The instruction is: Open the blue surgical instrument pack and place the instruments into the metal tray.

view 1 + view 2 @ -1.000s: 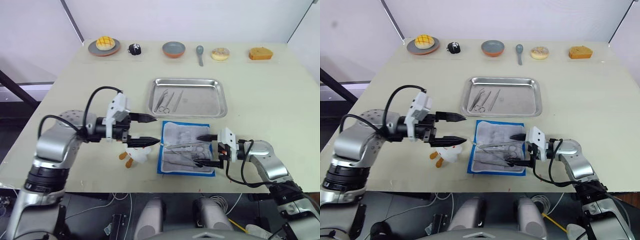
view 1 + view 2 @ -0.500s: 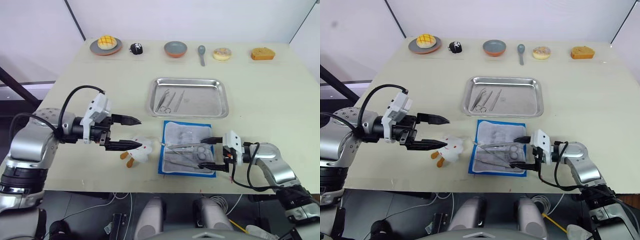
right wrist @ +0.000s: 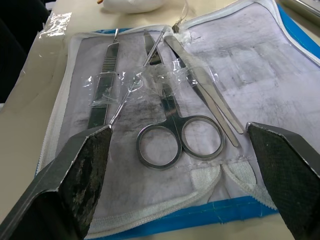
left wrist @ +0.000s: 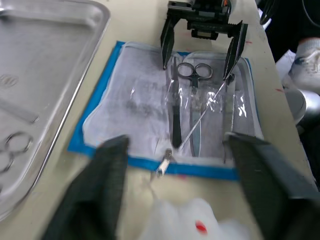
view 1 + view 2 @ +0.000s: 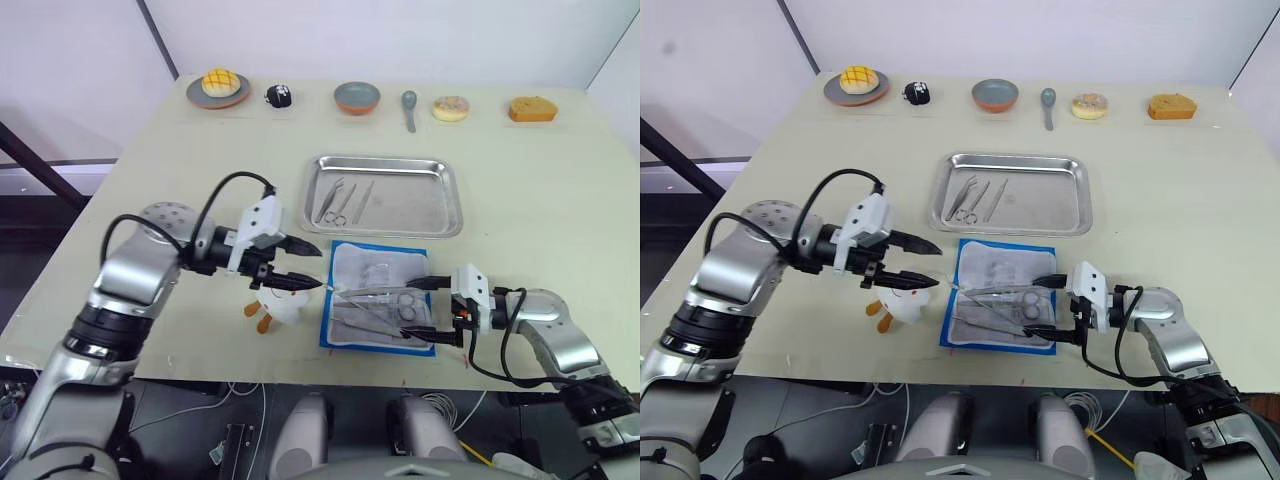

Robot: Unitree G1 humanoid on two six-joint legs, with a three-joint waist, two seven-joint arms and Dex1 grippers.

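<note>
I am viewing a cream table (image 5: pixel 560 190), with the metal tray (image 5: pixel 432 208) lying at its centre. Three instruments are already resting in the tray's left half (image 5: pixel 341 201).

Just in front of the tray, I am seeing the blue surgical instrument pack (image 5: pixel 372 272) lying unfolded, lining up. More instruments are sitting in its pockets under clear film: a pair of scissors (image 3: pixel 172 134), tweezers (image 3: pixel 204 96), a flat handle (image 3: pixel 103 82) and a thin probe (image 3: pixel 134 82).

A white toy duck (image 5: pixel 276 304) is sitting just beside the pack's left edge.

I am holding the left gripper (image 5: pixel 303 267) over the duck with its fingers spread apart and empty, tips aimed toward the pack. I am holding the right gripper (image 5: pixel 430 309) at the pack's right edge, fingers also spread wide and clamped on nothing; in the right wrist view they are flanking the scissors' rings and the flat handle.

Judgement: the opening step looks complete and transfer is partly done. I am lining up the left gripper for the next pick. The next move calls for advancing low, choosing one tool, most likely the scissors, and closing on thin metal without snagging the film.
</note>
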